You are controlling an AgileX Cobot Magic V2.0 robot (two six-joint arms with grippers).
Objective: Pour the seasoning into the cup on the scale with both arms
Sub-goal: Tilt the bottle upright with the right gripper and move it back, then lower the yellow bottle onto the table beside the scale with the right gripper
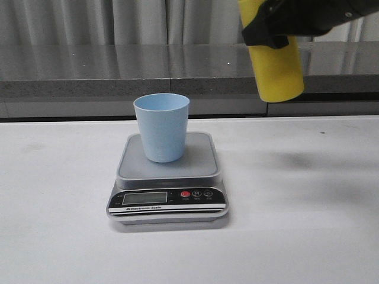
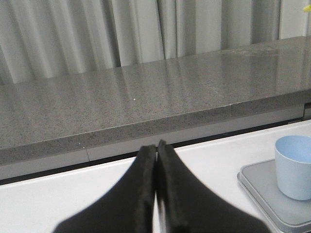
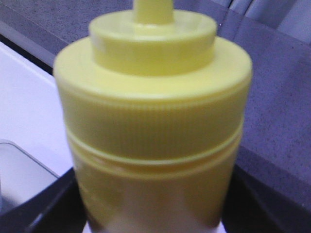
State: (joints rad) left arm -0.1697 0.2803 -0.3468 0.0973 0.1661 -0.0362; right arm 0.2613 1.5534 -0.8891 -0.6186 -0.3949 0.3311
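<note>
Nearest on the white bench (image 1: 53,236) sits the flat silver-grey digital scale (image 1: 168,204), and the small pale blue plastic cup (image 1: 161,127) stands upright on its platform. The left hand (image 2: 156,160) has its fingers pressed together, holding nothing. Farther back and high, right of the cup, the right hand (image 1: 278,26) pinches the tall yellow plastic seasoning bottle (image 1: 276,65). Its long axis is almost vertical, base down; the nozzle seems to point up. The bottle is probably being brought back down, away from the cup. Next it must be set down on the bench.
</note>
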